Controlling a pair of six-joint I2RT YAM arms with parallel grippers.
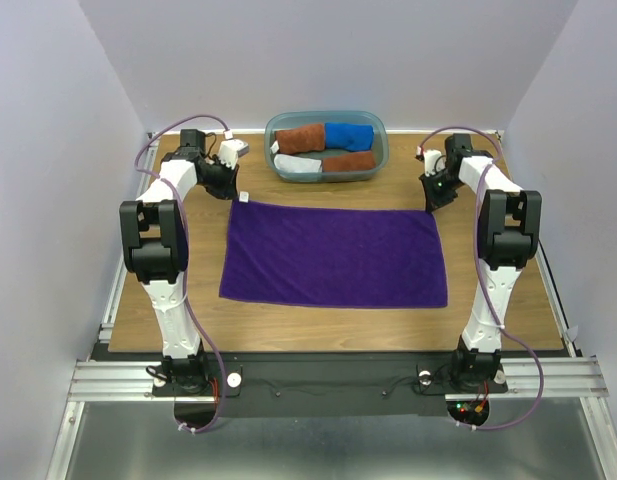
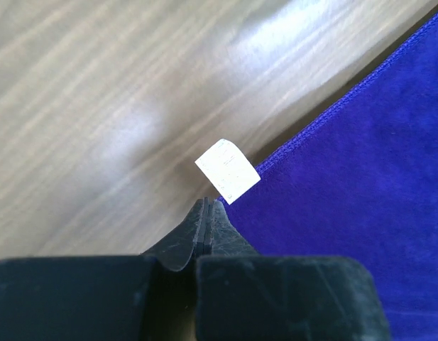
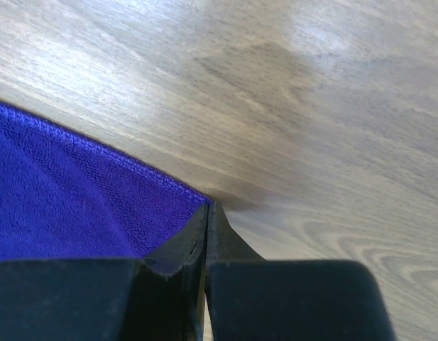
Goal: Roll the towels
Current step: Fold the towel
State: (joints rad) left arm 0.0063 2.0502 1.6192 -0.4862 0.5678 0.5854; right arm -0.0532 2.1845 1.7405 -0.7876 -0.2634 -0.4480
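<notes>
A deep purple towel (image 1: pixel 333 255) lies flat and spread on the wooden table. Its small white tag (image 1: pixel 244 196) is at the far left corner and also shows in the left wrist view (image 2: pixel 228 170). My left gripper (image 1: pixel 228 186) is shut, its tips (image 2: pixel 206 203) pinched at that corner of the purple towel (image 2: pixel 360 185), just beside the tag. My right gripper (image 1: pixel 431 198) is shut, its tips (image 3: pixel 209 204) pinched at the far right corner of the towel (image 3: pixel 69 199). Both grippers are low at the table.
A teal-grey plastic tub (image 1: pixel 380 128) stands at the back middle, just beyond the towel. It holds rolled towels: rust-brown (image 1: pixel 301 138), bright blue (image 1: pixel 349 135), pale grey (image 1: pixel 298 167) and another brown one (image 1: pixel 350 161). Walls enclose the table on three sides.
</notes>
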